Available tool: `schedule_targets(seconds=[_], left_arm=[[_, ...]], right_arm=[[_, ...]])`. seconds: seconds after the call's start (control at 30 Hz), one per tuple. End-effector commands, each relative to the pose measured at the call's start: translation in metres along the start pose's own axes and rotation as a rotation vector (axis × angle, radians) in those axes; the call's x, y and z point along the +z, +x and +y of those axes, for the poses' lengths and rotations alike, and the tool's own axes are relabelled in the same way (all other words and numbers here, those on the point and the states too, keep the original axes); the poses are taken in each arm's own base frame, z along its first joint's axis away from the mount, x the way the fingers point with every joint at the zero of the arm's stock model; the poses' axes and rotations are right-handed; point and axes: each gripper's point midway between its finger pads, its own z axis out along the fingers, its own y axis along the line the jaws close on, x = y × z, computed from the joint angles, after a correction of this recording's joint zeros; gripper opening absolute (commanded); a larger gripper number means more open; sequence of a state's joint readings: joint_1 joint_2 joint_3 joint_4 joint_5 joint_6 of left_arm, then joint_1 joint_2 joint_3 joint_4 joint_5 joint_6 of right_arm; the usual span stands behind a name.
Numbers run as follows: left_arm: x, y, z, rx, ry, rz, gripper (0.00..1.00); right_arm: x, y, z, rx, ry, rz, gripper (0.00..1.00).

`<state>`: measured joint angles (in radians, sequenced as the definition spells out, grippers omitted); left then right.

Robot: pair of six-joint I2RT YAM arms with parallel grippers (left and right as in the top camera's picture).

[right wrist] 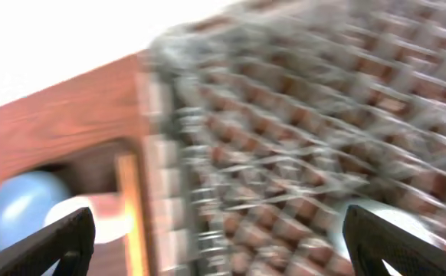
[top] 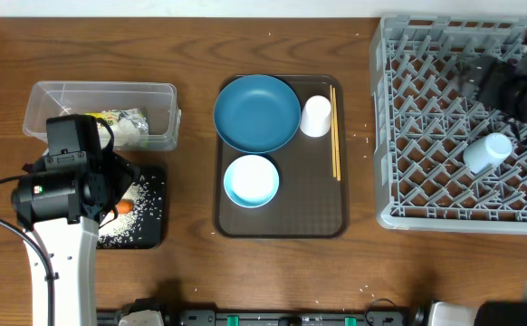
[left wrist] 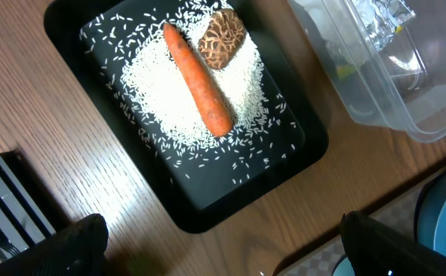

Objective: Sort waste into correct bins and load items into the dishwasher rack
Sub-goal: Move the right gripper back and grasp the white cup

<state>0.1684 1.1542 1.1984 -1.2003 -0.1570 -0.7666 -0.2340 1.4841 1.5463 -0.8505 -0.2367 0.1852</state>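
In the left wrist view an orange carrot (left wrist: 198, 79) and a brown food lump (left wrist: 221, 38) lie on white rice (left wrist: 158, 96) in the black tray (left wrist: 208, 218). My left gripper (left wrist: 223, 253) hangs open above the tray's near edge, holding nothing. The clear tub (top: 100, 95) holds the snack wrapper (top: 123, 125). A light blue cup (top: 486, 151) lies on its side in the grey rack (top: 445, 195). My right gripper (right wrist: 219, 241) is open and empty above the rack (right wrist: 300, 115), its view blurred. The dark blue dish (top: 256, 112), light blue bowl (top: 251, 180), whitish cup (top: 315, 116) and chopsticks (top: 335, 131) sit mid-table.
A brown serving tray (top: 309, 213) carries the dish, bowl, cup and chopsticks between the bins and the rack. Stray rice grains dot the wood near the rack's left side (top: 363, 138). My left arm (top: 60, 195) covers part of the black tray from above.
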Motion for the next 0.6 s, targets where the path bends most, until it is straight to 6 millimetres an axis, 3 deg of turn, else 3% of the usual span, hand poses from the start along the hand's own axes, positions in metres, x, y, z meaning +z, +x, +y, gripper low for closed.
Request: schedule_targets(seconds=[0.0,0.17,0.37,0.47,0.57], left_arm=[[0.001,-0.001,0.003,-0.020,-0.016,-0.004,0.98],[0.001,-0.001,0.003,-0.019,-0.016,-0.004,0.98],[0.001,-0.001,0.003,-0.019,-0.016,-0.004,0.98],[0.001,-0.001,0.003,-0.019,-0.016,-0.004,0.98],[0.001,-0.001,0.003,-0.019,-0.016,-0.004,0.98]], right_arm=[[-0.010,0.012,0.071,-0.079,-0.252,0.038,0.99],[0.010,0.045,0.135,-0.221,-0.305,0.103,0.99],[0.077,0.085,0.187,-0.376,-0.223,0.138,0.99],[0.116,0.112,0.206,-0.410,-0.219,0.180,0.99],[0.149,0.138,0.206,-0.417,-0.163,0.226,0.99]])
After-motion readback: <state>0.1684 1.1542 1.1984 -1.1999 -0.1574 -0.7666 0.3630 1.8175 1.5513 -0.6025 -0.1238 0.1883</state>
